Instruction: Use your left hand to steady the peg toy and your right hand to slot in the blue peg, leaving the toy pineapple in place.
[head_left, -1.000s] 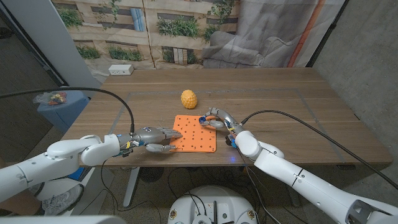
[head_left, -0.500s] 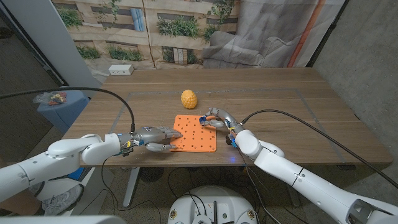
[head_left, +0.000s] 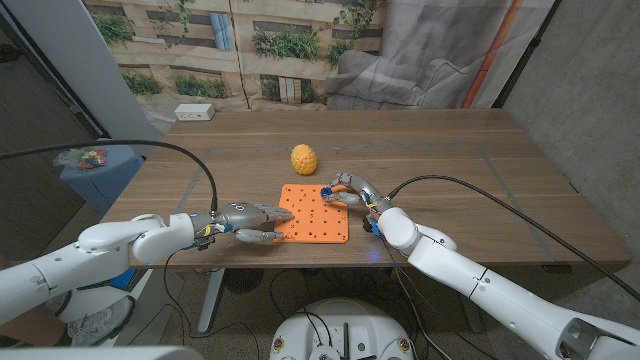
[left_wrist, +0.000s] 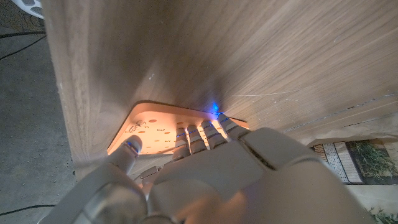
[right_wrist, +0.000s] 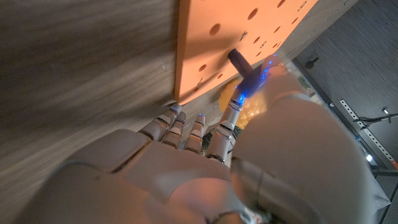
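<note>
The orange peg toy lies at the centre of the desk; the toy pineapple stands just above it in the frame, apart from it; a white power strip sits at upper left. The left hand presses its spread fingers on the board's left edge, grasping nothing; the right hand pinches the blue peg at the board's upper right corner. Nothing has visibly shifted since the earlier frames.
</note>
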